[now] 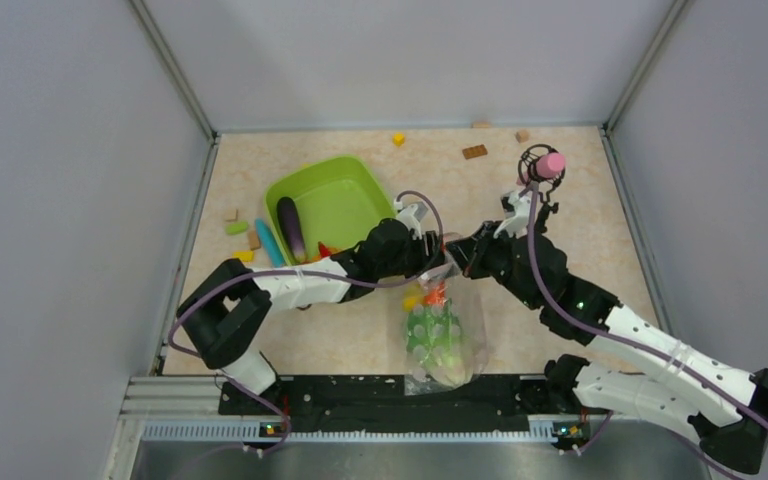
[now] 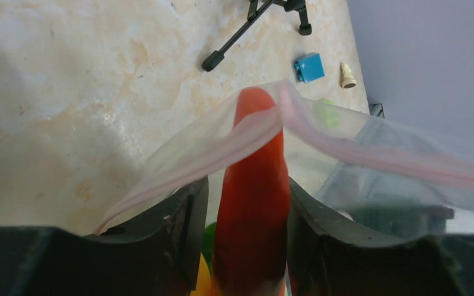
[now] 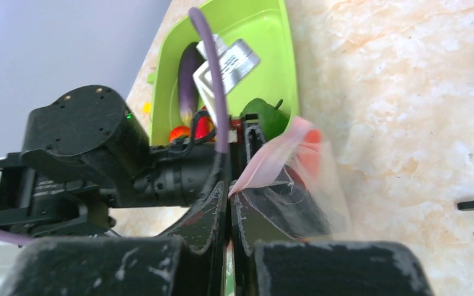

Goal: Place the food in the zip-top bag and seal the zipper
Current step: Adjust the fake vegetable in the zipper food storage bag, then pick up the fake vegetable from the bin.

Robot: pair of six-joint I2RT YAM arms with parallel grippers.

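Top view: the zip-top bag point(image 1: 445, 340) lies on the desk point(image 1: 580, 200), produce inside. Left wrist: the left claw point(image 2: 245, 188) clamps a red-orange toy vegetable point(image 2: 253, 203) at the zipper point(image 2: 222, 154). Right wrist: the right claw point(image 3: 229, 206) is pinched tight on the zipper.

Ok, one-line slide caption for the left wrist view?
Left gripper holds a red-orange toy vegetable at the mouth of the zip-top bag, its tip behind the zipper.

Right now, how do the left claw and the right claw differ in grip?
The left claw grips an orange-red food piece; the right claw pinches the pinkish zip strip of the bag. The left claw's fingers stand apart around that thick piece; the right claw's fingers are almost touching on thin film. Both are shut on something at the bag's mouth.
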